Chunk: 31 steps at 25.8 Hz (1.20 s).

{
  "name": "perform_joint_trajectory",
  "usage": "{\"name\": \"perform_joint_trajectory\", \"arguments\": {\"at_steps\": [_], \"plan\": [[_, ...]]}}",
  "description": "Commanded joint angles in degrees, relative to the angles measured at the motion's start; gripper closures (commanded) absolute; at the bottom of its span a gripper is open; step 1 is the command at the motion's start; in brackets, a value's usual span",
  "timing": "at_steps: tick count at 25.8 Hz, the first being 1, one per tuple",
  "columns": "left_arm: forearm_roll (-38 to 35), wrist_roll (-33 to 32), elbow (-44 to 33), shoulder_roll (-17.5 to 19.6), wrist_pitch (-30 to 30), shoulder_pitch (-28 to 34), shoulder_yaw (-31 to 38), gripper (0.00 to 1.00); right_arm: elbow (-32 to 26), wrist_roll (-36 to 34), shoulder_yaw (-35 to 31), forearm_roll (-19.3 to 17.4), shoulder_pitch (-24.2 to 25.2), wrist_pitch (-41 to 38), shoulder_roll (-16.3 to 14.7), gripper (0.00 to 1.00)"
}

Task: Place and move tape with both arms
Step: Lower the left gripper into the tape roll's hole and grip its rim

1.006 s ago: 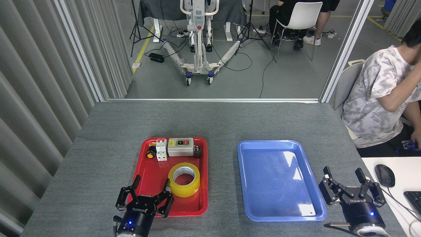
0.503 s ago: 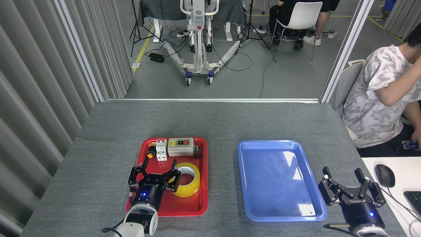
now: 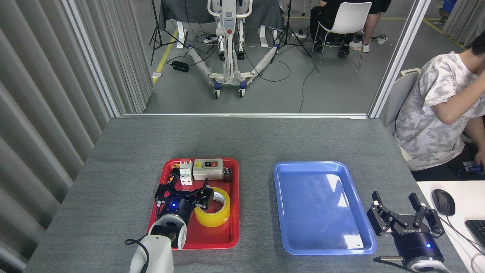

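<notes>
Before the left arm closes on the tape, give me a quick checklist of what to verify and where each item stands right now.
1. Left end effector open: ok, fingers spread.
2. Left end effector lined up with the tape: cannot tell; it sits at the roll's left edge, one finger at the rim, but height over the roll is unclear.
3. Tape lying flat in the red tray: ok.
4. Clear of the grey switch box and white parts behind the roll: ok, a gap shows.
5. Blue tray free to receive the tape: ok, nothing in it.
6. Right end effector out of the way: ok, open beside the blue tray's right edge.
</notes>
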Motion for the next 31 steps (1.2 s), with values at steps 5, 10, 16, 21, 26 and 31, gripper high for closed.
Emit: {"name": "perform_joint_trajectory", "arguments": {"at_steps": [5, 10, 16, 21, 26, 31], "plan": [[0.24, -20.51, -1.93, 1.26, -0.40, -3.31, 0.03, 0.00, 0.00, 0.04, 0.09, 0.00, -1.47, 0.01, -0.06, 0.01], [0.24, -35.36, -1.84, 1.00, -0.84, -4.81, 0.12, 0.01, 0.00, 0.04, 0.09, 0.00, -1.47, 0.01, 0.30, 0.01], [0.85, -45.74, -3.07, -0.05, -5.85, -5.34, 0.56, 0.00, -0.09, 0.13, 0.27, 0.17, -0.42, 0.01, 0.82, 0.01], [1.12, -45.12, -2.98, -1.28, -8.57, -5.34, 0.74, 0.00, -0.09, 0.04, 0.09, 0.17, -0.59, 0.10, 0.47, 0.01], [1.12, -44.33, -0.96, -1.72, -8.22, -5.42, 0.83, 0.01, -0.09, 0.04, 0.09, 0.17, -0.51, 0.19, 0.65, 0.01], [1.03, -35.19, 2.73, -1.20, -7.96, -5.86, 1.97, 0.01, -0.09, 0.04, 0.27, 0.26, -0.42, -0.16, 0.82, 0.01]]}}
